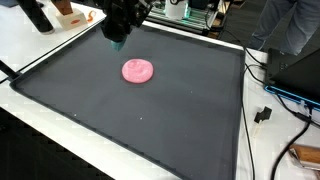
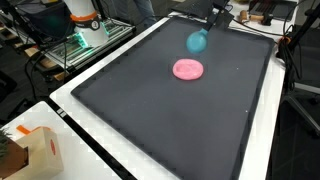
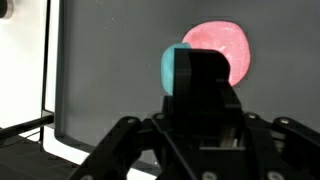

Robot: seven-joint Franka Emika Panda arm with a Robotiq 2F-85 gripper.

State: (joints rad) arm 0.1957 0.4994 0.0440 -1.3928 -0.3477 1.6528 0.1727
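A flat pink disc (image 1: 137, 70) (image 2: 187, 69) lies on the black mat (image 1: 150, 125) (image 2: 170, 130), towards its far side. My gripper (image 1: 119, 32) (image 2: 207, 30) hangs above the mat near that far edge, shut on a small teal object (image 1: 116, 44) (image 2: 197, 41) that sticks out below the fingers and is clear of the mat. In the wrist view the teal object (image 3: 174, 68) shows beside the dark fingers (image 3: 205, 85), with the pink disc (image 3: 222, 48) behind it on the mat. Part of the teal object is hidden by the gripper (image 3: 190, 68).
A white table border (image 1: 40, 125) (image 2: 80, 120) frames the mat. A cardboard box (image 2: 28, 150) sits on one corner. Cables and a plug (image 1: 264, 113) lie along one side, with equipment and a person (image 1: 290, 25) beyond the far edge.
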